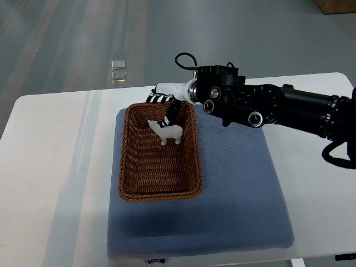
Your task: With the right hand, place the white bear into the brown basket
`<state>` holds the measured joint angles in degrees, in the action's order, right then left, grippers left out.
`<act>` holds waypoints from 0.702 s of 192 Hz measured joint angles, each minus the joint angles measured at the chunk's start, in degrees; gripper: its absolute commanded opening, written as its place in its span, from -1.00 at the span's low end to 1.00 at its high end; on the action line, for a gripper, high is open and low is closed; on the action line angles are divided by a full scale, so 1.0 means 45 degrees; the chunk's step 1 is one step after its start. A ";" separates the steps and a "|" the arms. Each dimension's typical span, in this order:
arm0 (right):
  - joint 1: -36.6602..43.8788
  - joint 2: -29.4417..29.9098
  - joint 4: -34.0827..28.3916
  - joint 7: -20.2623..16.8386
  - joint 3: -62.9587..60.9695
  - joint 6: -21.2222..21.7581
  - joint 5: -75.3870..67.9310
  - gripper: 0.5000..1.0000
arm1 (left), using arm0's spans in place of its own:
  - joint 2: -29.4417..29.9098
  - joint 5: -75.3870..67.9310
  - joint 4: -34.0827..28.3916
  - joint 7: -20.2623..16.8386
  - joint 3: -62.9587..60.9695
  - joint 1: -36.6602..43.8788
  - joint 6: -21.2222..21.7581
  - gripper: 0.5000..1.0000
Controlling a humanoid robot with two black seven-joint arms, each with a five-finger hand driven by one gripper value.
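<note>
Blue padded mat (pixel 233 211) on the tabletop (pixel 50 167) carries the brown basket (pixel 129 167), and over its far end my right robot hand (pixel 169 114) is open just above the white bear (pixel 167 132), which stands inside.

Right hand (pixel 169 108) reaches in from the right edge, poised over the far end of the basket (pixel 129 167). Bear (pixel 166 132) sits directly below the hand, inside the basket, at its far end; whether the fingertips touch it cannot be told. Basket stretches from under the hand toward the near side. It rests on the mat (pixel 239 200), left part. Mat lies on the table (pixel 50 167), which extends left of and behind the hand.
</note>
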<state>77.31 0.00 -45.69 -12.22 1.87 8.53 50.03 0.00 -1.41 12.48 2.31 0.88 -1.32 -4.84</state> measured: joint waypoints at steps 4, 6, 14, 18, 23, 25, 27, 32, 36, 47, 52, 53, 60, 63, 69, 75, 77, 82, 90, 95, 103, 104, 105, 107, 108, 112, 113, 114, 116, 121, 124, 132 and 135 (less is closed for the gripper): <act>0.0029 0.0000 -0.0006 0.0000 -0.0107 0.0027 -0.0001 0.44 | 0.0000 0.0000 0.0000 0.0000 0.0000 0.0000 0.0000 1.00; 0.0043 0.0000 -0.0008 0.0000 -0.0161 0.0038 -0.0001 0.44 | 0.0000 0.0000 0.0000 0.0000 0.0000 0.0000 0.0000 1.00; 0.0089 -0.0002 -0.0015 0.0006 -0.0469 0.0070 -0.0006 0.44 | 0.0000 0.0000 0.0000 0.0000 0.0000 0.0000 0.0000 1.00; 0.0094 -0.0022 -0.0021 0.0013 -0.0638 0.0077 -0.0009 0.45 | 0.0000 0.0000 0.0000 0.0000 0.0000 -0.0001 0.0000 1.00; 0.0093 -0.0087 -0.0025 0.0023 -0.0892 0.0078 -0.0015 0.45 | 0.0000 0.0000 0.0000 0.0000 0.0000 -0.0002 0.0000 1.00; 0.0092 -0.0128 -0.0025 0.0027 -0.1007 0.0078 -0.0017 0.45 | 0.0000 0.0000 0.0000 0.0001 0.0001 -0.0003 0.0000 1.00; 0.0086 -0.0175 -0.0026 0.0030 -0.1126 0.0077 -0.0019 0.45 | 0.0000 0.0000 0.0000 0.0003 0.0000 -0.0003 0.0000 1.00; 0.0053 -0.0311 -0.0022 0.0038 -0.1460 0.0058 -0.0020 0.45 | 0.0000 0.0000 0.0000 0.0005 0.0000 -0.0001 0.0000 1.00; -0.0002 -0.0423 -0.0020 0.0042 -0.1759 0.0040 -0.0024 0.46 | 0.0000 0.0000 0.0000 0.0007 0.0000 0.0001 0.0000 1.00; -0.0380 -0.0809 -0.0012 0.0068 -0.2833 -0.0007 -0.0112 0.46 | 0.0000 0.0000 0.0011 0.0009 0.0000 0.0001 0.0000 1.00; -0.0627 -0.0963 -0.0005 0.0081 -0.3315 -0.0022 -0.0180 0.46 | 0.0000 0.0000 0.0018 0.0011 0.0000 0.0001 0.0000 1.00; -0.0683 -0.0993 -0.0004 0.0085 -0.3416 -0.0025 -0.0197 0.46 | 0.0000 0.0000 0.0019 0.0011 0.0000 0.0002 0.0000 1.00; -0.1149 -0.1193 -0.0001 0.0151 -0.4210 -0.0043 -0.0345 0.46 | 0.0000 -0.0002 0.0032 0.0013 0.0000 0.0001 0.0000 1.00; -0.1376 -0.1273 0.0000 0.0202 -0.4586 -0.0058 -0.0420 0.46 | 0.0000 -0.0003 0.0037 0.0013 0.0000 0.0000 0.0000 1.00; -0.1925 -0.1422 0.0017 0.0367 -0.5555 -0.0144 -0.0593 0.47 | 0.0000 -0.0007 0.0045 0.0013 -0.0005 0.0000 0.0000 1.00; -0.2383 -0.1497 0.0029 0.0552 -0.6401 -0.0263 -0.0732 0.48 | 0.0000 -0.0010 0.0050 0.0014 -0.0011 0.0001 0.0000 1.00; -0.2529 -0.1511 0.0032 0.0618 -0.6682 -0.0311 -0.0776 0.48 | 0.0000 -0.0011 0.0051 0.0014 -0.0012 0.0001 0.0000 1.00; -0.2886 -0.1524 0.0045 0.0789 -0.7385 -0.0461 -0.0878 0.48 | 0.0000 -0.0014 0.0054 0.0014 -0.0014 -0.0001 0.0000 1.00; -0.3436 -0.1521 0.0073 0.1029 -0.8495 -0.0771 -0.1016 0.48 | 0.0000 -0.0017 0.0057 0.0012 -0.0016 -0.0005 0.0000 1.00; -0.3764 -0.1514 0.0089 0.1142 -0.9144 -0.0985 -0.1088 0.48 | 0.0000 -0.0018 0.0057 0.0012 -0.0017 -0.0002 0.0000 1.00; -0.4220 -0.1492 0.0121 0.1267 -1.0064 -0.1325 -0.1187 0.50 | 0.0000 -0.0020 0.0058 0.0014 -0.0022 0.0003 0.0000 1.00; -0.4272 -0.1488 0.0127 0.1279 -1.0172 -0.1367 -0.1201 0.52 | 0.0000 -0.0020 0.0058 0.0014 -0.0022 0.0003 0.0000 1.00; -0.4326 -0.1485 0.0134 0.1290 -1.0277 -0.1408 -0.1214 0.52 | 0.0000 -0.0020 0.0058 0.0014 -0.0021 0.0002 0.0000 1.00; -0.4481 -0.1475 0.0151 0.1326 -1.0583 -0.1529 -0.1260 0.55 | 0.0000 -0.0020 0.0058 0.0013 -0.0020 0.0002 0.0000 1.00; -0.4530 -0.1471 0.0157 0.1337 -1.0681 -0.1568 -0.1277 0.58 | 0.0000 -0.0020 0.0059 0.0012 -0.0020 0.0001 0.0000 1.00; -0.4718 -0.1459 0.0179 0.1379 -1.1066 -0.1721 -0.1357 0.60 | 0.0000 -0.0020 0.0059 0.0013 -0.0020 0.0001 0.0000 1.00; -0.4766 -0.1457 0.0184 0.1390 -1.1160 -0.1757 -0.1381 0.60 | 0.0000 -0.0020 0.0059 0.0013 -0.0020 0.0001 0.0000 1.00; -0.4813 -0.1454 0.0188 0.1401 -1.1256 -0.1794 -0.1407 0.60 | 0.0000 -0.0020 0.0059 0.0013 -0.0020 0.0002 0.0000 1.00; -0.4907 -0.1447 0.0196 0.1425 -1.1449 -0.1866 -0.1465 0.61 | 0.0000 -0.0020 0.0059 0.0013 -0.0021 0.0002 0.0000 1.00; -0.5182 -0.1419 0.0221 0.1500 -1.2013 -0.2079 -0.1691 0.66 | 0.0000 -0.0020 0.0059 0.0014 -0.0022 0.0003 0.0000 1.00; -0.5361 -0.1395 0.0241 0.1554 -1.2381 -0.2208 -0.1874 0.67 | 0.0000 -0.0020 0.0059 0.0013 -0.0021 0.0002 0.0000 1.00; -0.5718 -0.1325 0.0293 0.1662 -1.3107 -0.2436 -0.2342 0.68 | 0.0000 -0.0020 0.0061 0.0013 -0.0021 0.0001 0.0000 1.00; -0.5845 -0.1293 0.0318 0.1704 -1.3369 -0.2508 -0.2550 0.68 | 0.0000 -0.0020 0.0063 0.0013 -0.0020 0.0002 0.0000 1.00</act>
<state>51.01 -5.82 -44.26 -4.55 -58.29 -2.76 38.55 0.00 -1.50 12.76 2.37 0.79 -1.31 -4.84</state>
